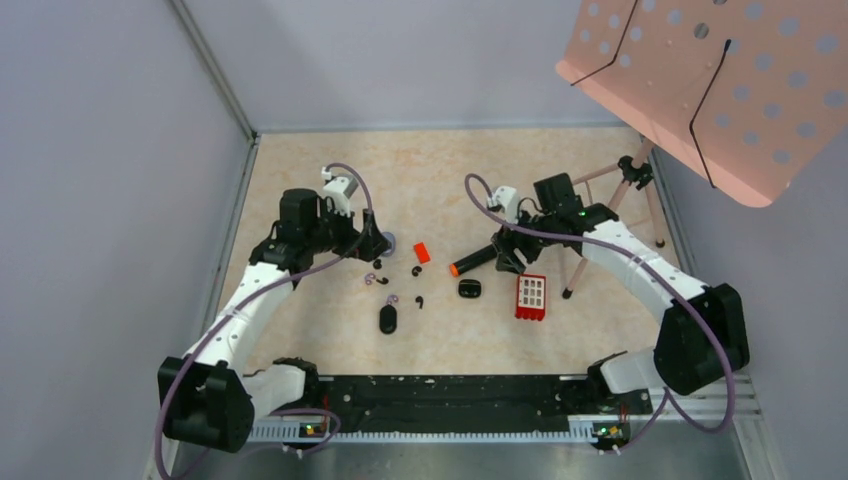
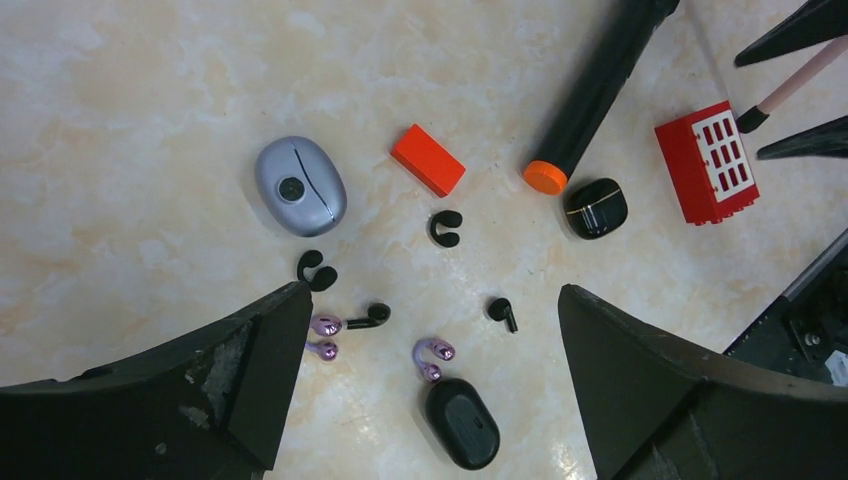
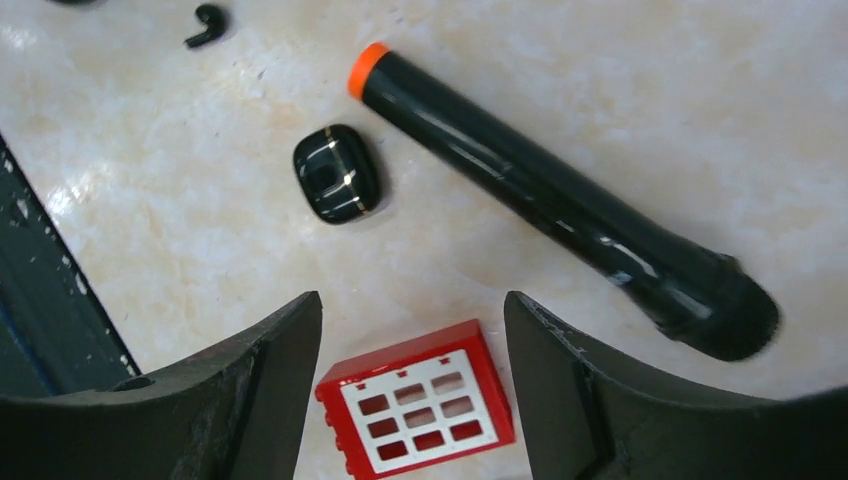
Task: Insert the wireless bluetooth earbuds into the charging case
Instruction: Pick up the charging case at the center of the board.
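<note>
Several tiny earbuds lie loose on the table: two black clip buds [image 2: 445, 229] [image 2: 316, 270], two black stem buds [image 2: 368, 317] [image 2: 502, 312], and two pale purple clip buds [image 2: 434, 357] [image 2: 325, 337]. Three closed cases lie around them: a grey-blue one [image 2: 300, 186], a black oval one [image 2: 462, 423] and a glossy black one with a gold line [image 2: 597, 208] [image 3: 337, 173]. My left gripper [image 2: 430, 295] [image 1: 372, 245] is open and empty above the buds. My right gripper [image 3: 410, 300] [image 1: 512, 258] is open and empty above the red window brick.
A red block [image 2: 427, 160] lies beside the grey-blue case. A black microphone with an orange end [image 3: 540, 195] lies at an angle near the glossy case. A red window brick [image 3: 415, 405] lies under my right jaws. A pink stand's legs [image 1: 600, 215] stand at right.
</note>
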Tool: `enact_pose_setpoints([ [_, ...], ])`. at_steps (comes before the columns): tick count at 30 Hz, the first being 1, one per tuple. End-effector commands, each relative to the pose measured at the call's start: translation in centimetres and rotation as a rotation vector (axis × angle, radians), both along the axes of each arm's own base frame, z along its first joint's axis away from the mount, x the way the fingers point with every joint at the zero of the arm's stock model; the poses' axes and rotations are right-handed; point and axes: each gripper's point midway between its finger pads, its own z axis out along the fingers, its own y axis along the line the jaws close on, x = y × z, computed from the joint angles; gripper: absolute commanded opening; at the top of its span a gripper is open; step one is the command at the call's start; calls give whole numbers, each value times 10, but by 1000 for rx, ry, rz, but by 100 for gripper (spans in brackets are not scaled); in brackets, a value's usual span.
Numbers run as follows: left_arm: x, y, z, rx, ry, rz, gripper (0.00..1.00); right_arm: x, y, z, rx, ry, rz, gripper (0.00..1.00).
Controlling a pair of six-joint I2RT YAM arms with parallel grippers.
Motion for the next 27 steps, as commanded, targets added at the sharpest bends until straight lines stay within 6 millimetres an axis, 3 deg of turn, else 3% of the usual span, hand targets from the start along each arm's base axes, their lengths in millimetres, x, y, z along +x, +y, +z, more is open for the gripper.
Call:
enact_pose_setpoints([
  [1,-7,-6,12,-64,38,-13,99,-20,24,-20,-25,-38,250,62],
  [8,5,11,3,-99,80,100,98,-37,39,-59,-106,-94,409,58],
  [14,27,40,11,-174,116,251,97,-36,57,-73,-106,-140,431,64],
  [18,28,58,13,-196,132,312,97,-32,64,-84,-128,-162,448,66],
  [27,19,69,15,-233,124,370,96,-33,76,-102,-142,-130,490,66],
])
